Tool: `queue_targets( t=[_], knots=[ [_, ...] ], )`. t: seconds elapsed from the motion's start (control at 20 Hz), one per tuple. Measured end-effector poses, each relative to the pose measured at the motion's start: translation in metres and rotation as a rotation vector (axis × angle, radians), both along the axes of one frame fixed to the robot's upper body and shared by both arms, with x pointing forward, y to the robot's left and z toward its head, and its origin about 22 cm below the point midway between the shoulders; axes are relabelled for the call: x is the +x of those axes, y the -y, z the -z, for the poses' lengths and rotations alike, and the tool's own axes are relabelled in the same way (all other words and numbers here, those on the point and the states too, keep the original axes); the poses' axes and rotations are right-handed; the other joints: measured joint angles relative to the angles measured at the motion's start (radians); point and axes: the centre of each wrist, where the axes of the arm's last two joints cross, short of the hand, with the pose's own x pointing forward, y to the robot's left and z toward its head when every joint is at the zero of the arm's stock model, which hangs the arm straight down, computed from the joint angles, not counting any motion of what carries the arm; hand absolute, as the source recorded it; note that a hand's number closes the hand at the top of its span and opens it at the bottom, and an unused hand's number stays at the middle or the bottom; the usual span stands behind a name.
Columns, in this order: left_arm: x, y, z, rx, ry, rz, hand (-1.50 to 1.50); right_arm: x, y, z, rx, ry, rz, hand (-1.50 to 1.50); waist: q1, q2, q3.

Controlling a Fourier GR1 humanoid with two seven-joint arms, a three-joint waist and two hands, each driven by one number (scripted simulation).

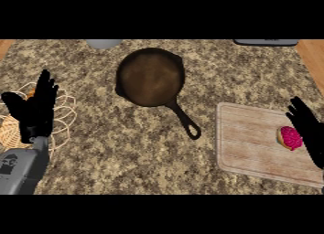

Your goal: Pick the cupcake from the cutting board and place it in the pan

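The right robot hand (315, 135) is hanging open at the view's right edge, its fingers straight and pointing up the bench (90, 164), and it is holding nothing. The cupcake (290, 138) is lying on its side on the cutting board (249, 144), just beside this hand, on the side facing the robot's left, with its pink frosting turned toward the palm; whether they are touching I cannot tell. That closeness is what the coming move is turning on: the right robot hand is by far the nearer one, so the grasp looks to be its job, probably by closing sideways round the cupcake. The pan (150, 77) is sitting well apart from that hand, farther up the bench and off toward the robot's left, its handle (183, 119) running down toward the board's near corner, so the long axis of the pan is slanting toward the right hand. The left robot hand (35, 109) is resting open near the left edge, fingers up, over a wire basket (63, 123), far from the cupcake. The pick seems not yet made.
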Motion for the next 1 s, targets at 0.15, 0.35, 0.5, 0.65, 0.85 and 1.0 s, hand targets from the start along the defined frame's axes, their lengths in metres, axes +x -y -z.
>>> queue_targets(
  t=[0.15, 0.35, 0.5, 0.65, 0.85, 1.0],
  knots=[
    [-0.008, 0.015, 0.007, -0.014, 0.039, 0.071, 0.00, 0.003, 0.015, -0.021, 0.010, 0.120, -0.034, 1.50, 0.000, 0.003, 0.022],
    [-0.013, 0.047, 0.003, -0.021, 0.120, 0.239, 0.00, 0.011, 0.042, -0.061, -0.049, 0.333, -0.069, 1.50, -0.009, 0.001, 0.034],
    [-0.027, 0.063, 0.009, -0.042, 0.140, 0.328, 0.00, -0.011, 0.082, -0.061, -0.091, 0.389, 0.069, -1.50, -0.014, 0.002, 0.038],
    [-0.045, 0.071, 0.018, -0.056, 0.152, 0.382, 0.00, -0.045, 0.114, -0.051, -0.117, 0.425, 0.066, -1.50, -0.009, 0.004, 0.040],
    [-0.054, 0.081, 0.021, -0.055, 0.164, 0.414, 0.00, -0.075, 0.142, -0.050, -0.242, 0.445, 0.041, -1.50, -0.003, 0.007, 0.041],
    [-0.061, 0.083, 0.023, -0.058, 0.171, 0.427, 0.00, -0.078, 0.154, -0.065, -0.325, 0.429, 0.005, -1.50, 0.004, 0.009, 0.041]
  ],
)
